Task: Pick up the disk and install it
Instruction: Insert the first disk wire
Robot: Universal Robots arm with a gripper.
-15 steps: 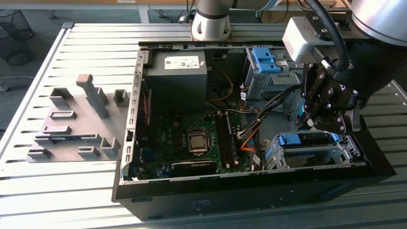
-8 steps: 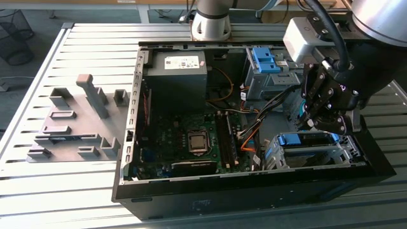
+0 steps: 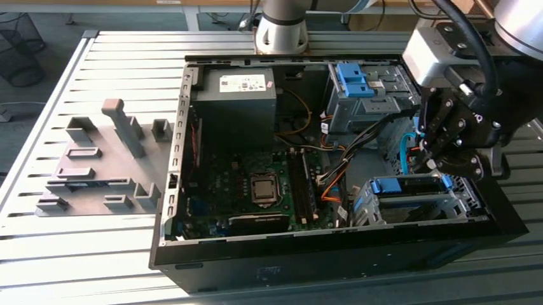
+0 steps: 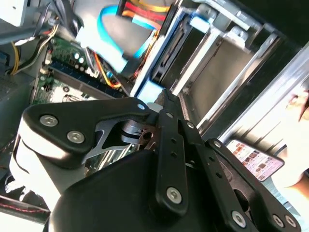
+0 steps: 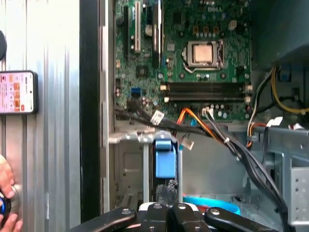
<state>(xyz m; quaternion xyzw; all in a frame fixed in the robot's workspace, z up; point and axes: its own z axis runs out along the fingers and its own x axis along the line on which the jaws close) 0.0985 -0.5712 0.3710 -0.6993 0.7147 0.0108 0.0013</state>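
Over the case's drive cage (image 3: pixel 416 206) | you see the disk (image 3: pixel 410 185) seated (blue bracket up) | gripper (image 3: pixel 441 166) just above it, fingers shut | install looks nearly done

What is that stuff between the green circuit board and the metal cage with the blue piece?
A tangle of loose cables, orange and black, runs between the circuit board and the cage, seen in the exterior view and the first wrist view.

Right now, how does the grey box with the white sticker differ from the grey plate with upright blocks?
The grey box sits inside the computer case; the grey plate lies outside it on the slatted table. The box carries a sticker; the plate carries upright blocks. Both are grey.
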